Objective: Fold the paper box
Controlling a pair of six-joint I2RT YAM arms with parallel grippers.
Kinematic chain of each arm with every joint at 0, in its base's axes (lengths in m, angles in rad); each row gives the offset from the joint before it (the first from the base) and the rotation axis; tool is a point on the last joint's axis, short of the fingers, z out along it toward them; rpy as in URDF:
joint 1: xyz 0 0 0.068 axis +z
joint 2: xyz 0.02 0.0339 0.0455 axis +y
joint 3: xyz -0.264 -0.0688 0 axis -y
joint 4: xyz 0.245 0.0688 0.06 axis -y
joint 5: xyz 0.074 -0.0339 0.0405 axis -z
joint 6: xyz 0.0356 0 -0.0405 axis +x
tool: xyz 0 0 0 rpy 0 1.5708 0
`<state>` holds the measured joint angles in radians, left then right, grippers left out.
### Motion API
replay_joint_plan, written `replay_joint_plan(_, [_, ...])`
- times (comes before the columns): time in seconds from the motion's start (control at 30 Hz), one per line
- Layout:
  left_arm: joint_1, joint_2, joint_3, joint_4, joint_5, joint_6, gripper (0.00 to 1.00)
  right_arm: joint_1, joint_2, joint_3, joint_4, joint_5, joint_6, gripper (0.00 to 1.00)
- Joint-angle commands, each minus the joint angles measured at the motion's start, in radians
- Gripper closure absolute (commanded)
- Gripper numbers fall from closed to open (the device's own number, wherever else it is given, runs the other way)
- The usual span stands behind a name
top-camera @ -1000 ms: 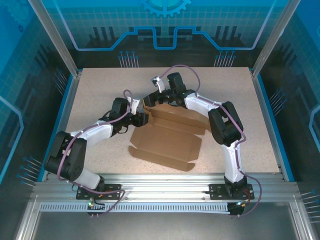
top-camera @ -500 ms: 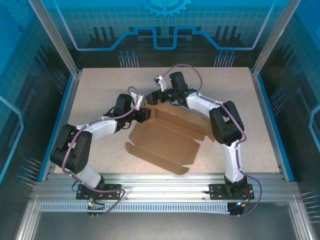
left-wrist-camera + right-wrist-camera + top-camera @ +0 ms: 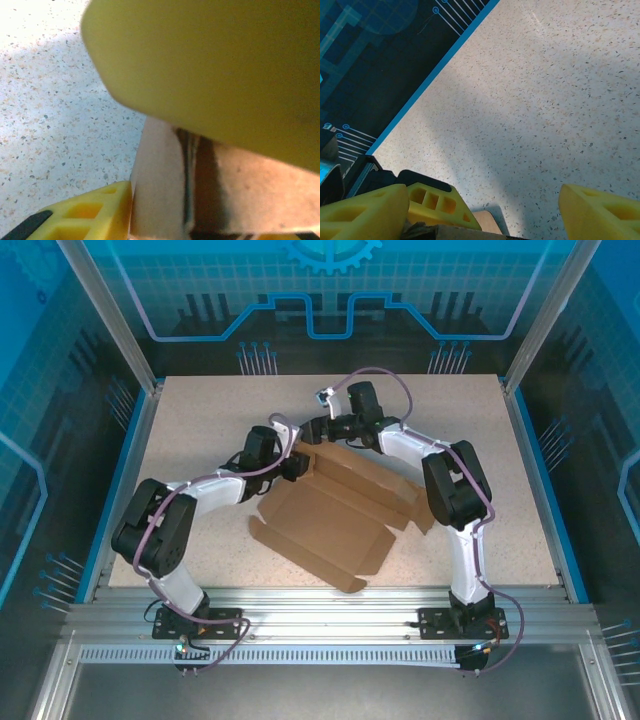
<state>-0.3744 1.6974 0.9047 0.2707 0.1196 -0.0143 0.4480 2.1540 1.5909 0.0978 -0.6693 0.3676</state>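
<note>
The paper box (image 3: 330, 520) lies partly folded in the middle of the table, its far wall raised and its near flaps flat. My left gripper (image 3: 297, 466) is at the box's far left corner. In the left wrist view a brown flap (image 3: 160, 190) stands between its yellow fingers (image 3: 210, 65), pressed against the lower one. My right gripper (image 3: 316, 430) hovers just beyond that same corner. Its yellow fingertips (image 3: 360, 212) stand wide apart over bare table, with a cardboard tab (image 3: 490, 222) low between them.
The speckled table (image 3: 200, 420) has a blue edge strip (image 3: 435, 75) and aluminium posts at the sides. A metal rail (image 3: 320, 605) runs along the near edge by the arm bases. Free surface lies to the far left and right of the box.
The left gripper moved right and away with the box corner while its jaws narrowed. The box turned, its near corner swinging left. The right gripper shifted slightly farther back.
</note>
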Motion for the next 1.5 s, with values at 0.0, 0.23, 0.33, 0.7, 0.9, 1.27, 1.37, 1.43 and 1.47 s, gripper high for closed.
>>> replay_joint_plan(0.0, [-0.031, 0.042, 0.032, -0.004, -0.063, 0.039, 0.65, 0.017, -0.016, -0.034, -0.040, -0.023, -0.018, 0.21])
replay_joint_plan(0.23, [-0.041, 0.048, 0.028, 0.027, -0.132, 0.036, 0.77, 0.015, -0.017, -0.037, -0.042, -0.026, -0.017, 0.23])
replay_joint_plan(0.33, [-0.044, 0.054, 0.031, 0.031, -0.154, 0.033, 0.79, 0.015, -0.018, -0.037, -0.044, -0.027, -0.018, 0.24])
replay_joint_plan(0.7, [-0.062, 0.065, 0.028, 0.041, -0.243, 0.028, 0.85, 0.015, -0.017, -0.036, -0.047, -0.024, -0.014, 0.25])
replay_joint_plan(0.9, [-0.065, 0.052, 0.016, 0.056, -0.251, 0.015, 0.84, 0.015, -0.030, -0.003, -0.098, -0.007, -0.006, 0.21])
replay_joint_plan(1.27, [-0.074, -0.008, -0.058, 0.096, -0.312, -0.014, 0.84, -0.050, -0.141, 0.107, -0.211, -0.011, 0.090, 0.11])
replay_joint_plan(1.37, [-0.076, -0.022, -0.083, 0.114, -0.328, -0.022, 0.84, -0.078, -0.179, 0.092, -0.236, 0.012, 0.104, 0.11])
replay_joint_plan(1.43, [-0.076, -0.030, -0.094, 0.118, -0.338, -0.028, 0.83, -0.099, -0.206, 0.068, -0.239, 0.015, 0.110, 0.11])
replay_joint_plan(1.47, [-0.077, -0.033, -0.096, 0.116, -0.350, -0.030, 0.83, -0.111, -0.229, 0.049, -0.240, 0.018, 0.106, 0.11])
